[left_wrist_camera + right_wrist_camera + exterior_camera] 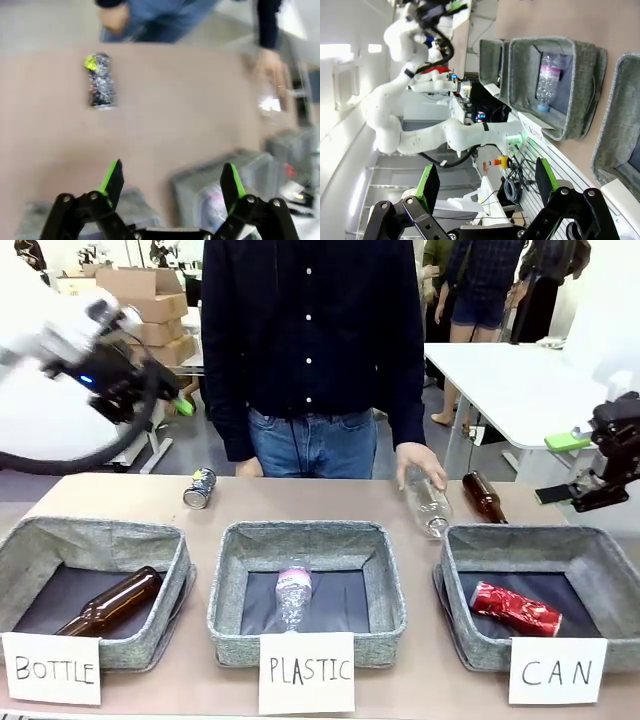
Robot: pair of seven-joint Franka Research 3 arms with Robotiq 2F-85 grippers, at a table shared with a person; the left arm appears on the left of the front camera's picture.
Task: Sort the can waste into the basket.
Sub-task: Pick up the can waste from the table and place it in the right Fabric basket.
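Two grippers, both spread wide and empty on my feeds: left gripper (172, 167) hangs above the table (190, 110); the silver can (200, 488) lies on it beyond the BOTTLE basket (100, 529); the red can (515, 608) lies inside the CAN basket (530, 536); right gripper (485, 167) hovers at the far right.

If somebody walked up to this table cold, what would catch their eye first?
The CAN basket at the near right holds a shiny red can. A silver can lies alone at the far left of the table, with the open left gripper raised above that side. The person's hand is on a clear bottle lying behind the CAN basket.
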